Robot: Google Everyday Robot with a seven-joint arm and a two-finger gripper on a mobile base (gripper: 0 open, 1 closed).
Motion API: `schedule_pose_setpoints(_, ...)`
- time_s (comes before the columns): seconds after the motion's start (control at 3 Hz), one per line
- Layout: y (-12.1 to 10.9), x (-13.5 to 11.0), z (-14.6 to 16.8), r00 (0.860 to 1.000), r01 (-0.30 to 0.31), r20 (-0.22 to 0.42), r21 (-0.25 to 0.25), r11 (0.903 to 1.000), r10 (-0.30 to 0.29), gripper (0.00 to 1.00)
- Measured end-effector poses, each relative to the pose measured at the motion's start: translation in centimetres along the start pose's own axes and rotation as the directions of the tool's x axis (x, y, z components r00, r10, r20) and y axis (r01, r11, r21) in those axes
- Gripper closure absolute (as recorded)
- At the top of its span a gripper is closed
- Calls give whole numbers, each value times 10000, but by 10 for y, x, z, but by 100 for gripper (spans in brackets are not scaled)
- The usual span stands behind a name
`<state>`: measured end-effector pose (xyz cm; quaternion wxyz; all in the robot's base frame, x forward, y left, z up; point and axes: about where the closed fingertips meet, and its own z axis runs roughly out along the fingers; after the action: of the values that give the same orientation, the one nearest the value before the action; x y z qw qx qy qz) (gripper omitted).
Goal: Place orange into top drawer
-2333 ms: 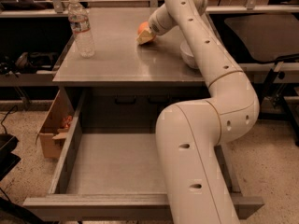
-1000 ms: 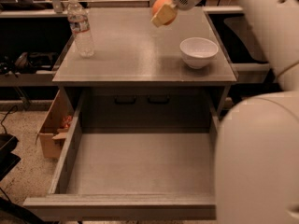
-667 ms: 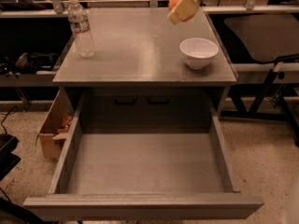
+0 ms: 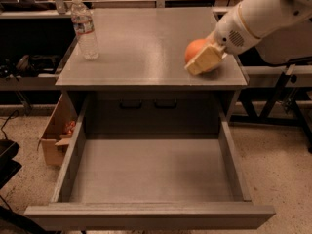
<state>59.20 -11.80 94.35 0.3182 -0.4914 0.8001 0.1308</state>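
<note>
The orange point(image 4: 195, 50) is held in my gripper point(image 4: 202, 58), whose tan fingers point(image 4: 204, 60) are shut around it. The gripper hangs above the front right part of the grey cabinet top point(image 4: 146, 38), coming in from the upper right on the white arm point(image 4: 258, 18). The top drawer point(image 4: 151, 169) stands pulled out below and in front of the cabinet, with a bare flat bottom. The white bowl is hidden behind the arm and gripper.
A clear plastic water bottle point(image 4: 84, 29) stands at the cabinet top's left. A cardboard box point(image 4: 56, 135) sits on the floor left of the drawer. Dark handles point(image 4: 146, 103) show on the inner drawer front. Metal table legs point(image 4: 282, 96) stand at the right.
The gripper lifted the orange off the cabinet top's back, swung right, and has now come down and forward to the front right, covering the bowl.
</note>
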Motion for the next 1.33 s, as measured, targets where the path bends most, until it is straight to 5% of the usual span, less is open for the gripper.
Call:
schedule_pose_setpoints(0.33, 44, 45, 47, 9987, -74, -517, -1271, 9919, 8, 100)
schedule_pose_setpoints(1.0, 52, 32, 63, 9988, 113, -447, -1589, 9872, -186, 100)
schedule_pose_setpoints(1.33, 93, 24, 107, 9992, 144, -321, -2436, 9698, -229, 100)
